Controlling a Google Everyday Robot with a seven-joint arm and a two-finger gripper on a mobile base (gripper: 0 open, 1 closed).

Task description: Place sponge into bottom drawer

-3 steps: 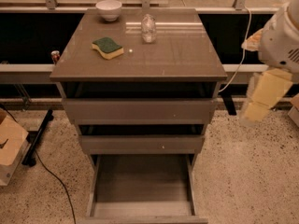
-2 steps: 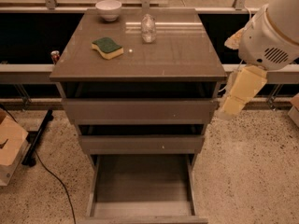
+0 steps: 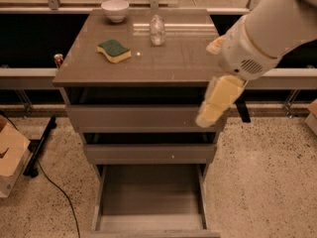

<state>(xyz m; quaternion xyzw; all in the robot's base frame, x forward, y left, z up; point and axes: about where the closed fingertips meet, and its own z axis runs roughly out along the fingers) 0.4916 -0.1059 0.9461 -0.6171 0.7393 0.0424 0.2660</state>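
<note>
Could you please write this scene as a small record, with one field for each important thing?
sponge: on the cabinet top, left side, green layer up
bottom drawer: pulled open, nothing inside
gripper: before the cabinet's right front corner, apart from the sponge
other things: white bowl and clear glass container at the back of the top

Counts at the counter [image 3: 183, 61]
One sponge [image 3: 114, 50], one white bowl [image 3: 115, 10], one clear glass bottle [image 3: 157, 29]; three drawers, counting the bottom drawer [image 3: 151, 192]; one tool [image 3: 208, 117], right of centre; one cardboard box [image 3: 11, 155], lower left.
</note>
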